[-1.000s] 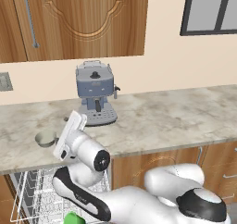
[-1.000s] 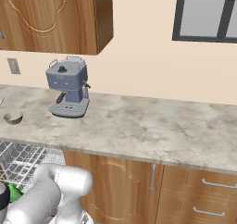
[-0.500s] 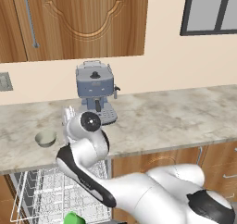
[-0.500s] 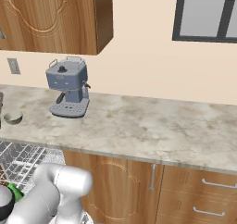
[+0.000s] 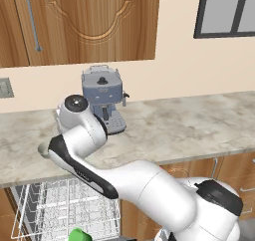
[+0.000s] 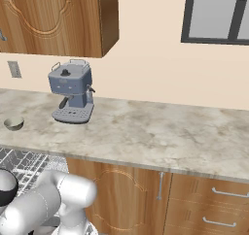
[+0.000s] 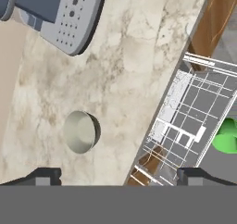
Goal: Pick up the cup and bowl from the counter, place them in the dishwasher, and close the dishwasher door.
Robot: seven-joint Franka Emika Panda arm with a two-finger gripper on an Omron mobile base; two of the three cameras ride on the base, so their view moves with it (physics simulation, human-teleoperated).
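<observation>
- You have one bowl (image 7: 80,132) on the table (image 7: 134,65); in the hand view it lies on the marbled stone, about midway between the front edge and the wall, and nothing touches it. In the right base view the same bowl (image 6: 13,124) sits at the far left of the table (image 6: 160,137), well apart from the coffee machine (image 6: 71,91).
- You have one cup (image 7: 226,136), bright green, and it is already down in the dishwasher (image 7: 194,121), beside the white wire rack (image 7: 185,112). In the left base view the cup (image 5: 76,234) shows at the bottom edge, in front of the rack (image 5: 64,205).
- There is one rack, pulled out below the table edge.
- There is one coffee machine (image 5: 103,98), grey, standing on the table (image 5: 189,128) against the wall; its perforated tray (image 7: 69,15) fills the upper left corner of the hand view.
- The fingers (image 7: 44,176) are spread wide and released; you hold nothing. The bowl lies just ahead of the left tip, and the other tip stands over the rack side.
- The arm (image 5: 79,135) bends over the left part of the table, above the open dishwasher.
- You see one wall socket (image 6: 14,69), one window (image 6: 216,13) and the wooden upper cabinets (image 5: 84,21) behind.
</observation>
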